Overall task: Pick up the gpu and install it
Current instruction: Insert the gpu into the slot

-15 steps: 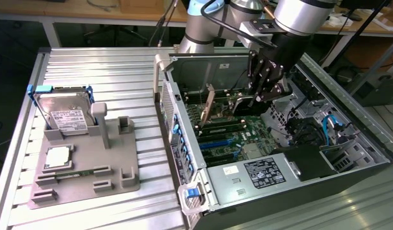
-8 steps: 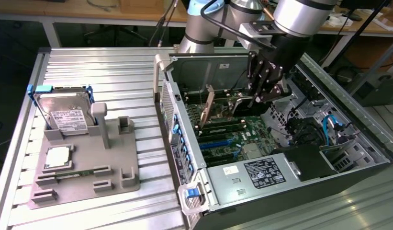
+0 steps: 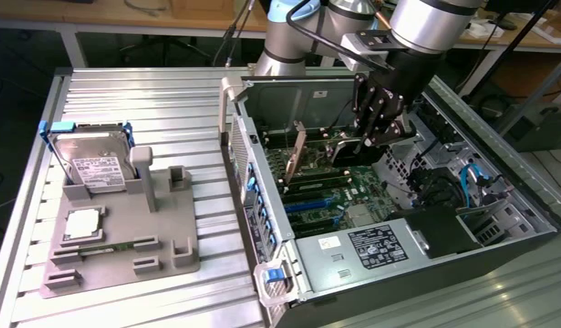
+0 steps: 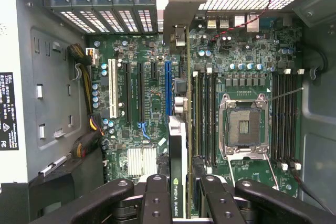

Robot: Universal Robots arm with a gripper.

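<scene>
My gripper (image 3: pixel 367 145) reaches down into the open computer case (image 3: pixel 499 225). It is shut on the gpu (image 3: pixel 300 154), a thin card held upright on edge, its metal bracket toward the case's slotted rear wall. In the wrist view the gpu (image 4: pixel 178 129) runs edge-on between my two inner fingers (image 4: pixel 157 195), a green printed label showing by them. It hangs over the motherboard (image 4: pixel 149 66), just beside the long blue slot (image 4: pixel 168 85). Whether its lower edge touches the board is hidden.
On the exterior view's left a grey fixture (image 3: pixel 162 263) holds a silver hard drive (image 3: pixel 93 160), a square chip (image 3: pixel 83 224) and a narrow memory stick (image 3: pixel 111 247). Inside the case are an open processor socket (image 4: pixel 244 127), memory slots (image 4: pixel 202 114), cables (image 3: pixel 471 181) and a labelled power supply (image 3: pixel 376 249).
</scene>
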